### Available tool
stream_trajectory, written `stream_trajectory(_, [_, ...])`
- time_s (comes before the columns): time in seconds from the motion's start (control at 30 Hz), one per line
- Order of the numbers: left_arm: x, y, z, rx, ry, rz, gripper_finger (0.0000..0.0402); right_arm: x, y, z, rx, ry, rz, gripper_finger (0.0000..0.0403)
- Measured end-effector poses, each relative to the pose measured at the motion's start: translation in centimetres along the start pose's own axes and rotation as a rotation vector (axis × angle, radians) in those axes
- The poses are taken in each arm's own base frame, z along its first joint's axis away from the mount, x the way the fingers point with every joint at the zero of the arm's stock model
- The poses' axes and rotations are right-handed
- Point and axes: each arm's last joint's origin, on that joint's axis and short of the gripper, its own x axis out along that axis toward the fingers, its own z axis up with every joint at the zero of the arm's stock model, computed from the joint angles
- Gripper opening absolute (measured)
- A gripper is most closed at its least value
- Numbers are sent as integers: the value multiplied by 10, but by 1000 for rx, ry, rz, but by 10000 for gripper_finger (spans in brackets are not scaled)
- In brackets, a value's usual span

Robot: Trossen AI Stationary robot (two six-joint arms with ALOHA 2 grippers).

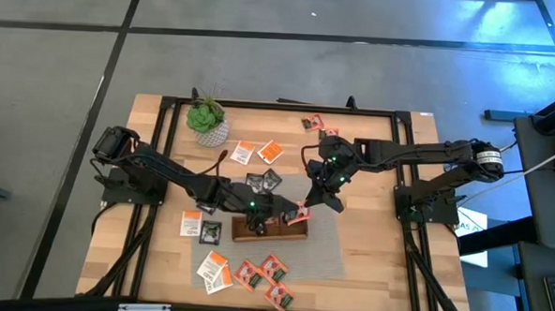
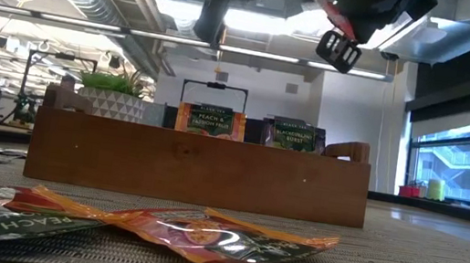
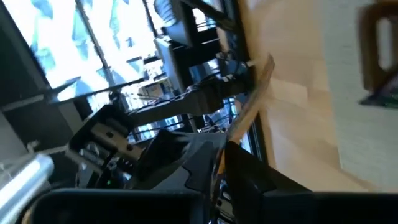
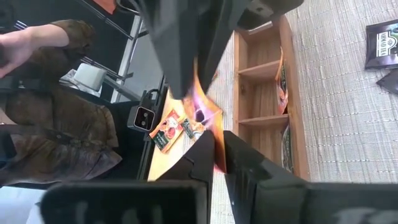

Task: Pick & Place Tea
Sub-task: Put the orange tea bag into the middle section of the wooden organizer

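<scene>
A light wooden table (image 1: pixel 376 263) carries two dark arms that meet above a grey woven mat (image 1: pixel 325 247), with the long wooden tray (image 1: pixel 241 236) lying just under and beside both grippers. The right gripper (image 4: pixel 217 140) hangs over the tray's end, its fingers (image 4: pixel 239 158) pressed together on a red tea sachet (image 4: pixel 207 127) that stands edge-on between them. The left gripper (image 1: pixel 287 212) comes in from the opposite side and meets the same sachet directly in front of the right one. Whether the left gripper grips the sachet or has let it go cannot be told. From table height, the tray's front wall fills the middle of the scene, and the grippers hang above its far end. Two sachets stand upright in the tray below them, an orange peach sachet (image 2: pixel 210 121) and a dark blackcurrant sachet (image 2: pixel 294 135). The remaining tea lies loose around the grippers. Dark sachets (image 1: pixel 262 181) sit just behind them on the mat, and white-and-orange sachets (image 1: pixel 257 153) lie farther back. A red pair (image 1: pixel 313 123) rests near the table's far edge, and a mixed cluster (image 1: pixel 254 272) lies in front of the tray. A small green plant (image 1: pixel 207 120) in a patterned white pot stands well behind the left gripper. A person (image 4: pixel 50 93) in a brown patterned garment shows beyond the table.
</scene>
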Motion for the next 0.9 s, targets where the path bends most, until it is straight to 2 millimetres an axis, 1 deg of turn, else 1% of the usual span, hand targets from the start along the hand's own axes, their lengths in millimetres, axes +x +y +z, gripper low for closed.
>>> stream_trajectory(0.1, [0, 2, -1, -29, 17, 23, 65, 0, 0, 0, 0, 0, -1, 25])
stream_trajectory(0.23, [0, 3, -3, -47, 104, 21, 87, 0, 0, 0, -6, 3, 1, 18])
stream_trajectory(0.33, [-1, 2, -5, -87, 179, 8, 100, -1, 1, -1, -22, 13, 34, 17])
stream_trajectory(0.47, [-6, -2, -8, -164, 226, -20, 112, -12, 6, -6, -38, 37, 23, 16])
stream_trajectory(0.53, [-16, 0, -12, -255, 239, -20, 115, -19, 8, -10, -45, 50, -39, 16])
stream_trajectory(0.63, [-34, 4, -25, -456, 268, 2, 115, -29, 12, -15, -63, 51, -192, 15])
stream_trajectory(0.7, [-45, 5, -35, -669, 290, 38, 114, -32, 16, -16, -94, 13, -301, 15])
stream_trajectory(0.8, [-60, 8, -47, -1035, 308, 121, 115, -33, 20, -16, -140, -39, -457, 15])
stream_trajectory(0.9, [-67, 9, -55, -1319, 307, 191, 116, -30, 24, -12, -181, -101, -571, 20])
